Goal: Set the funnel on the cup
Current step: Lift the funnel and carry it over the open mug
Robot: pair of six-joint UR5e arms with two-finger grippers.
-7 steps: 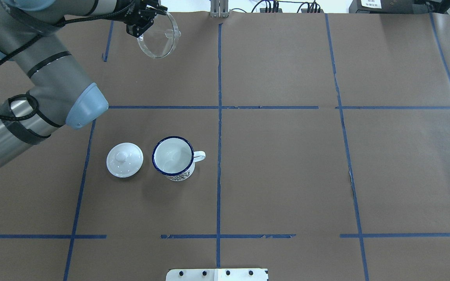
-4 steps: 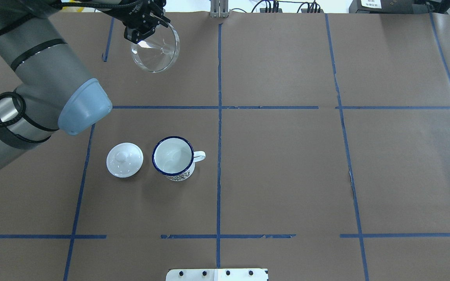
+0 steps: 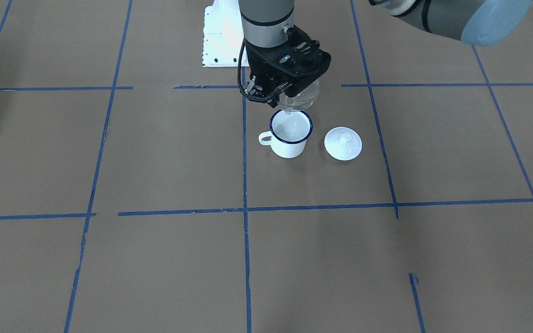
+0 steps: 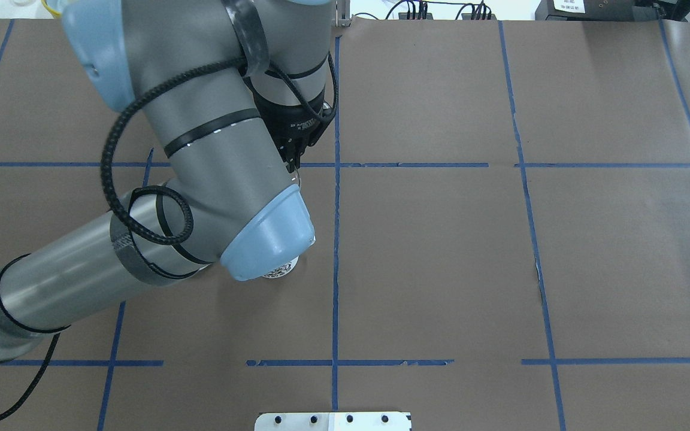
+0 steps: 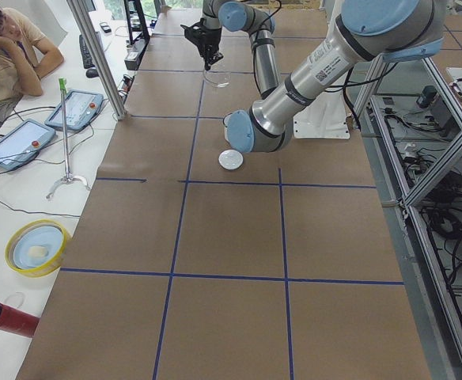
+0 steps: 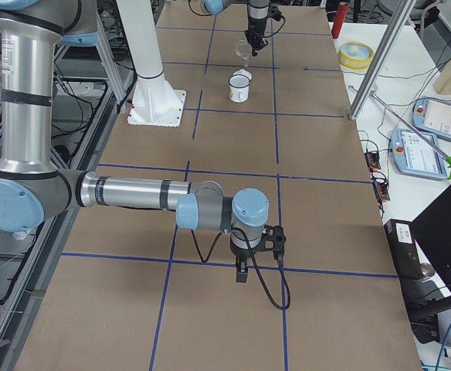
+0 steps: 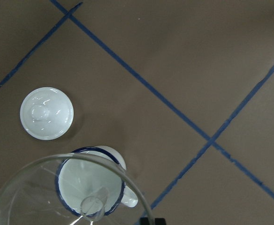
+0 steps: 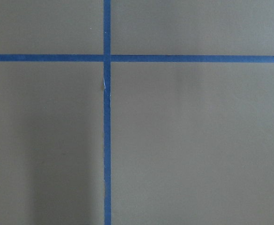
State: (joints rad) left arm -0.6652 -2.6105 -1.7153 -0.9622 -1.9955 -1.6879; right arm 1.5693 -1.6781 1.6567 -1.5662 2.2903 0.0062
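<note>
My left gripper point(image 3: 286, 89) is shut on the rim of the clear funnel point(image 3: 305, 95) and holds it upright, stem down, just above the cup point(image 3: 290, 132). The cup is a white mug with a dark blue rim and its handle sticks out sideways. In the left wrist view the funnel's stem point(image 7: 93, 206) hangs over the mouth of the cup point(image 7: 80, 180), near the rim and off centre. In the overhead view my left arm hides all but a bit of the cup's base point(image 4: 279, 270). My right gripper point(image 6: 242, 270) shows only in the exterior right view, low over bare table; it is open.
A round white knobbed lid point(image 3: 343, 143) lies on the brown paper right beside the cup, and also shows in the left wrist view point(image 7: 46, 113). Blue tape lines point(image 8: 106, 140) grid the table. A white base plate point(image 3: 220, 41) sits at the robot's side.
My left arm has swung back to the cup, carrying the funnel. The funnel has turned from tilted to stem down over the cup.
</note>
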